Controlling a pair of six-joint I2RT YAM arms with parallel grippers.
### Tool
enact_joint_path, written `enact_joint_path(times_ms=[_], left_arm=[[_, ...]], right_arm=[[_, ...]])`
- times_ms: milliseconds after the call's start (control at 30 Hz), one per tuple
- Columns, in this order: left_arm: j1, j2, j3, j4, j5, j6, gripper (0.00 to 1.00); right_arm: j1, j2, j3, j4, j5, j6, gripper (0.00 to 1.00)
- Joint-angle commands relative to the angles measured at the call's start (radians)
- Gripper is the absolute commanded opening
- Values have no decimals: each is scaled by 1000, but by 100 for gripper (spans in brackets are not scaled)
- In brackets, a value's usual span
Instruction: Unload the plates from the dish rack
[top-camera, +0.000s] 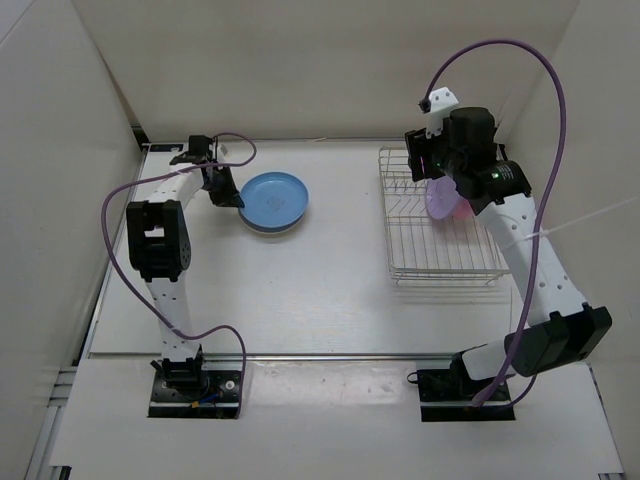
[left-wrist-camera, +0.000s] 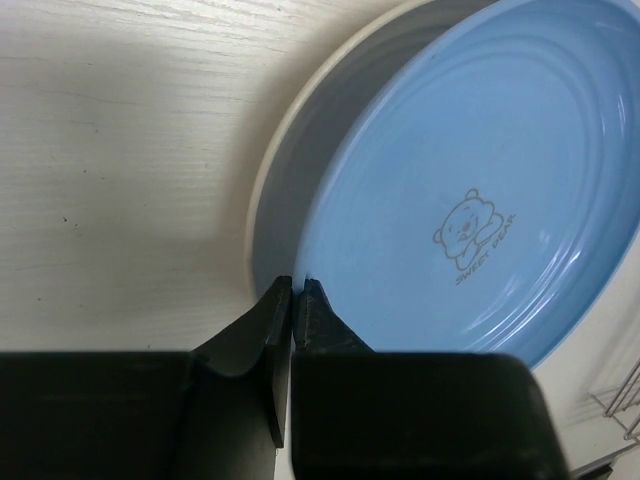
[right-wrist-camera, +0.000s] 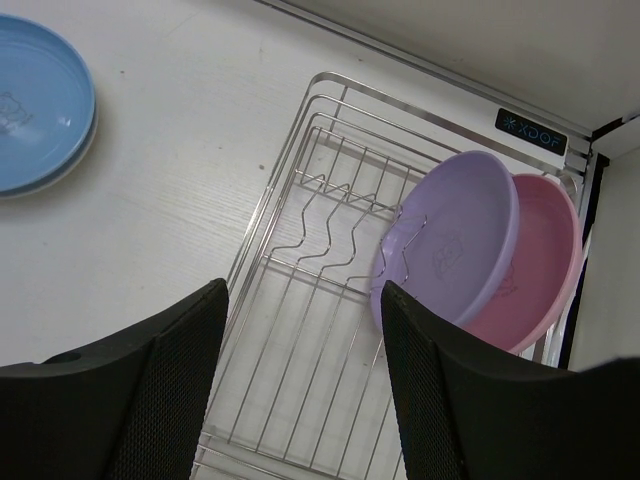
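— Blue plate (top-camera: 274, 198), where?
— Held just over another plate on the table (top-camera: 330, 300), left side. My left gripper (left-wrist-camera: 293, 290) is pressed together at its left rim.
— Others?
— Purple plate (right-wrist-camera: 455, 240) and pink plate (right-wrist-camera: 545, 270) stand in the rack (top-camera: 440, 270), far right. My right gripper (right-wrist-camera: 300, 300) is spread above.

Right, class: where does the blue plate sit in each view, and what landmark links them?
Top external: blue plate left of centre.
Left wrist: plate fills the right side.
Right wrist: plate cropped, top-left corner.
Shared landmark: dish rack, a wire sliver lower right in left wrist.
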Motion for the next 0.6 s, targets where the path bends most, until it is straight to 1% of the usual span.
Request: enact_joint_path(times_ms=[0, 100, 200, 233, 300, 367, 567], left_arm=[[-4, -15, 25, 6, -8, 0, 14], [-4, -15, 25, 6, -8, 0, 14], [-4, -15, 25, 6, -21, 0, 19], [-4, -15, 14, 6, -21, 0, 23], [-4, -15, 14, 6, -21, 0, 24], [-4, -15, 14, 6, -21, 0, 29], [-4, -15, 23, 6, -10, 0, 30]], right_arm=[[2, -43, 1, 17, -20, 14, 67], [2, -43, 1, 17, -20, 14, 67], [2, -43, 1, 17, -20, 14, 67], [2, -43, 1, 17, -20, 14, 67], [2, -43, 1, 17, -29, 14, 67], [2, -43, 1, 17, -29, 14, 67], [2, -52, 1, 17, -29, 14, 67]])
